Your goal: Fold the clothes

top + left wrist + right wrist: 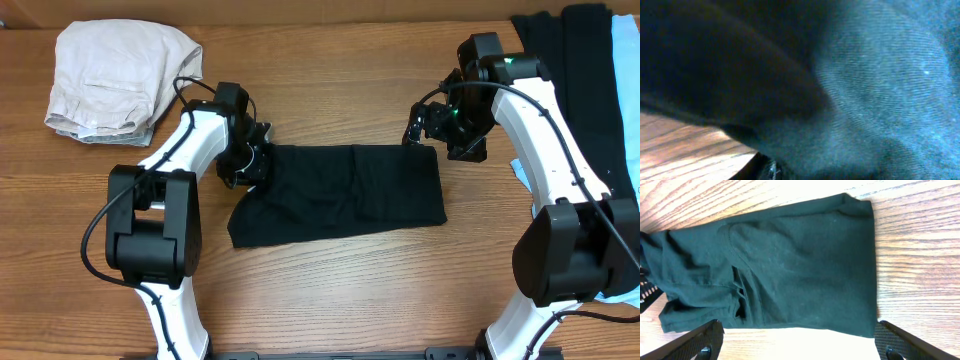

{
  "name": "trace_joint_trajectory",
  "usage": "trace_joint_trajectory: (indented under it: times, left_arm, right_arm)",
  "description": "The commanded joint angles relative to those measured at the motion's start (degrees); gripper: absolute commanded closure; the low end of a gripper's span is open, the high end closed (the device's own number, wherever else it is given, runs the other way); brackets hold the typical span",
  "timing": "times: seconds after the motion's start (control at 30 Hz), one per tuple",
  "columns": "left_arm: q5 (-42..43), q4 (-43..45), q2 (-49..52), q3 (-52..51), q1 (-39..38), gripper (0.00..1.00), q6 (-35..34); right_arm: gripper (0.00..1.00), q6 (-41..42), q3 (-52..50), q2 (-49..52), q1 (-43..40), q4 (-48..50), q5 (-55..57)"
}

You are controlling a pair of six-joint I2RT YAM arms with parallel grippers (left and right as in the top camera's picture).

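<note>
The overhead view is lit brightly from above; only soft shadows are thrown beside the white robot arms (190,135) onto the brown wood-grain table (330,290). The flat black fabric garment (340,195) is rendered nearly without detail. In the left wrist view it is blurred at close range and half lost in darkness. In the right wrist view the wood is washed out by glare at top and bottom.

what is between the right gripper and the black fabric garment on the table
Nothing visible. The open right gripper hangs at the far right corner of the flat black fabric garment, with only cloth and wooden table below it.
</note>
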Motion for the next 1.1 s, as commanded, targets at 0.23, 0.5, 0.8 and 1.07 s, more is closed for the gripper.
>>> trace_joint_trajectory:
  times: [0.23,0.5,0.8,1.07]
  left_arm:
    - [-8.2,-3.9,2.5,0.5,3.1,0.96,-7.0]
    - [-8.6,-17.2,2.4,14.9,7.8,0.96,-6.6]
    - [-8.3,-28.1,2.4,31.6,4.6,0.96,-6.1]
    - [-7.9,-33.4,2.4,38.8,-0.3,0.96,-6.6]
  right_arm:
    - [0.91,-0.4,-2.2,-1.4,1.0,1.4,-0.6]
    - [0.96,-0.3,-10.7,-1.3,2.7,9.6,-7.1]
    - [0.96,-0.3,-25.9,-1.3,4.8,26.7,-19.1]
    - [0.96,9.8,-30.5,-0.8,6.7,32.1,-19.5]
